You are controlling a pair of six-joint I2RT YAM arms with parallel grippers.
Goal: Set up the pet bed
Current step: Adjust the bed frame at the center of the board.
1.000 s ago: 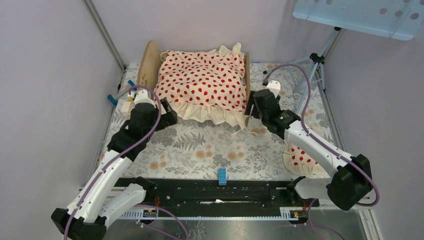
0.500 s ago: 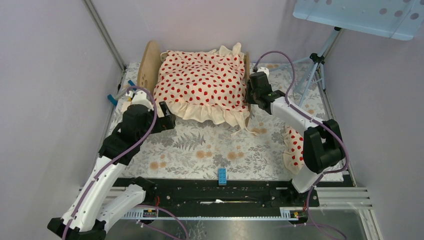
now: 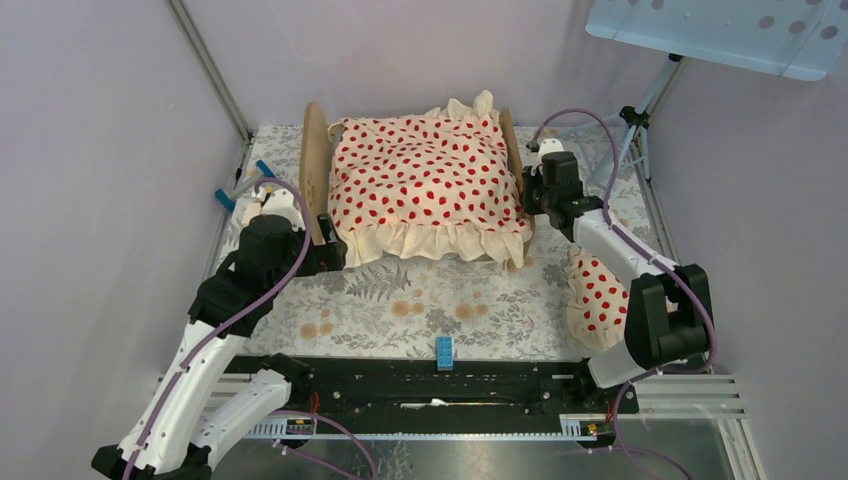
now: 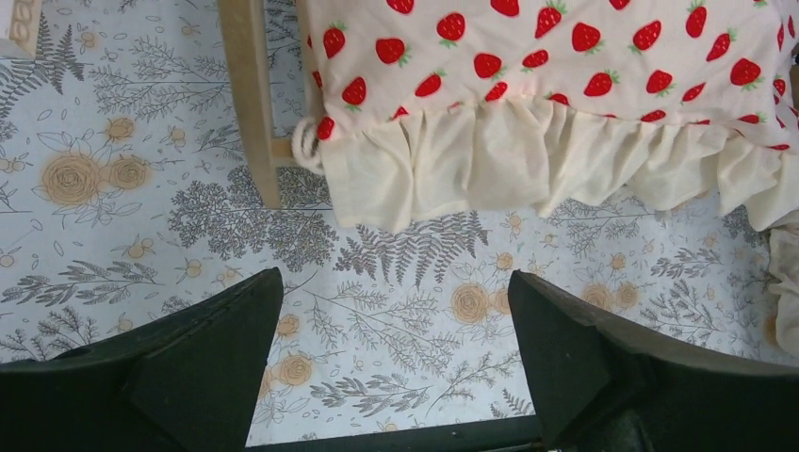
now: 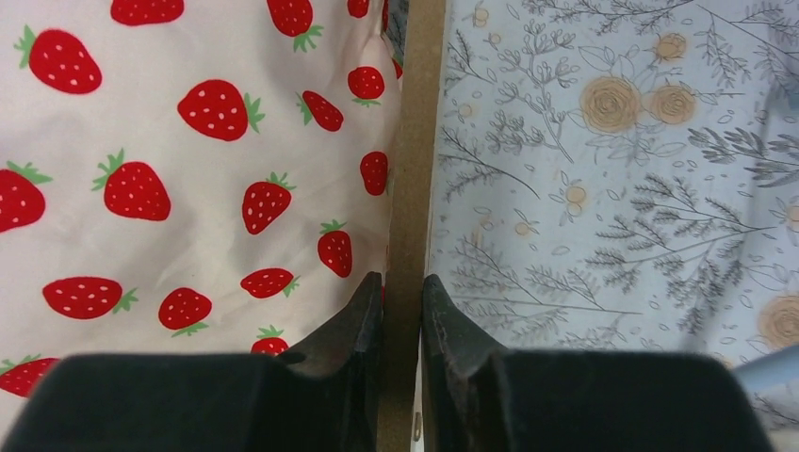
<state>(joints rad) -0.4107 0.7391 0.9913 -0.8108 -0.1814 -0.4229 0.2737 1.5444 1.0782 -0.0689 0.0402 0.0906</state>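
My left hand hangs spread wide over the flowered surface at the left of the top view. It sits near the foot of the left end board and grips nothing. The pet bed stands in the upper middle of that view. A strawberry-print blanket is draped over it, its frill hanging down the near side. On the bed's right, my right hand pinches the thin right end board between its fingers. A matching pillow lies lower right, beside that arm.
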